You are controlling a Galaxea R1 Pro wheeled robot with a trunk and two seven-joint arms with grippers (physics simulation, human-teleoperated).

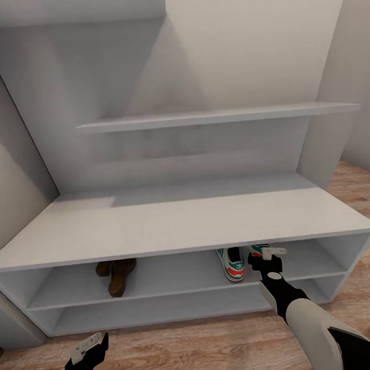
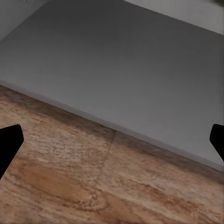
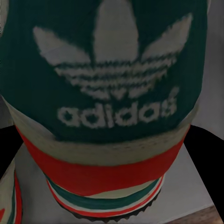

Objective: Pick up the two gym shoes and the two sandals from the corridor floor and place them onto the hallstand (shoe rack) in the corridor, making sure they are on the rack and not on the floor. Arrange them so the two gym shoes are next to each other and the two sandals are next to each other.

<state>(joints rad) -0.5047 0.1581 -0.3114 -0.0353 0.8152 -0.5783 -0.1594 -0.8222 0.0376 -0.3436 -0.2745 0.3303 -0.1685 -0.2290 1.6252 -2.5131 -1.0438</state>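
Note:
Both brown sandals (image 1: 117, 274) lie side by side at the left of the upper low shelf of the pale hallstand (image 1: 182, 224). One gym shoe (image 1: 231, 263) stands on the same shelf to the right, heel outward. Just right of it sits the second gym shoe (image 1: 259, 249), mostly hidden behind my right gripper (image 1: 267, 255), which is shut on its heel. In the right wrist view, that green heel tab with its red band (image 3: 112, 84) sits close up between the dark fingers (image 3: 207, 163), sole resting on the shelf. My left gripper (image 1: 89, 348) hangs open over the wood floor (image 2: 93, 186).
The hallstand's broad flat top and a wall shelf (image 1: 218, 116) above it are bare. The lower low shelf (image 1: 161, 310) holds nothing. Wood-plank floor (image 1: 208, 344) runs in front of the unit and past its right end. Walls close in on the left and at the right.

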